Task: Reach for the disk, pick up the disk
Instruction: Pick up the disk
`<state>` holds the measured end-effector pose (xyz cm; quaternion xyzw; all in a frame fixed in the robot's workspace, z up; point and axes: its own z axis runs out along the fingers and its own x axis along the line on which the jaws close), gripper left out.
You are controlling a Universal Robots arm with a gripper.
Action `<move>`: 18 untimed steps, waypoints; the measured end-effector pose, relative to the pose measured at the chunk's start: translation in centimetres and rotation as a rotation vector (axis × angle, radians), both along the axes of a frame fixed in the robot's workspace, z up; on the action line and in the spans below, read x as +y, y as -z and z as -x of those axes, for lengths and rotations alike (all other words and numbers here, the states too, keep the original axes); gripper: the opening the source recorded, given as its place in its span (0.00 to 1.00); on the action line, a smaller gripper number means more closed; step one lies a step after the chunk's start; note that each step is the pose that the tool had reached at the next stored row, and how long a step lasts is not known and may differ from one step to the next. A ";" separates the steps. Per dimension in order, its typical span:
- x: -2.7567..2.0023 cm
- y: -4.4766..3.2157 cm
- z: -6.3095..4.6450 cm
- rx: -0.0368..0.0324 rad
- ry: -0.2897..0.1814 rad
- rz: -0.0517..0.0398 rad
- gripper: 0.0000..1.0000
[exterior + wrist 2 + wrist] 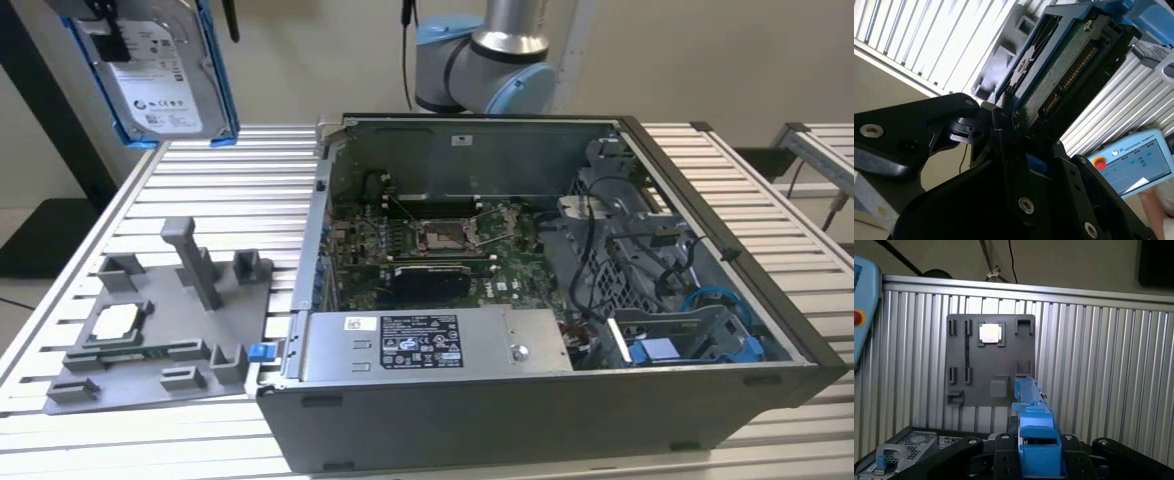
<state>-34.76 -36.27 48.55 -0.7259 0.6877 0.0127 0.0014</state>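
disk (167, 75) is up in the air, top of the exterior view's left, hanging label-out from the gripper (104, 30), well above the slatted table (747, 200). pick looks done to me: nothing under it, no contact w/ the tray or case.

jaws are pinching the disk. in the first wrist view the blue frame (1030, 395) runs straight out from between the black links of the gripper (1036, 442). in the second wrist view the disk (1066, 62) shows its underside, green circuit board & connector pins, w/ one finger (1001, 135) tight against its end. my read: the grip is across the flat faces, so the label side takes some squeeze. held high prob to stay clear of the case walls.

containers. open pc case (774, 340): motherboard (400, 250) on the floor, bare cpu socket (445, 236) mid-board, power supply (427, 345) along the near wall, cables (627, 250) bundled toward the exterior view's right, and a blue bracket (674, 350) in the drive cage, no drive in it that i can see.

grey fixture tray (200, 375) just beside the case: square processor chip (114, 322) sits in its pocket, also seen from above (990, 333), upright posts around it.

teach pendant (1134, 160) lies off to the side.
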 end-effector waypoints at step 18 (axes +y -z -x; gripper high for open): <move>0.00 0.00 -5.7 0.0050 0.000 0.0000 0.00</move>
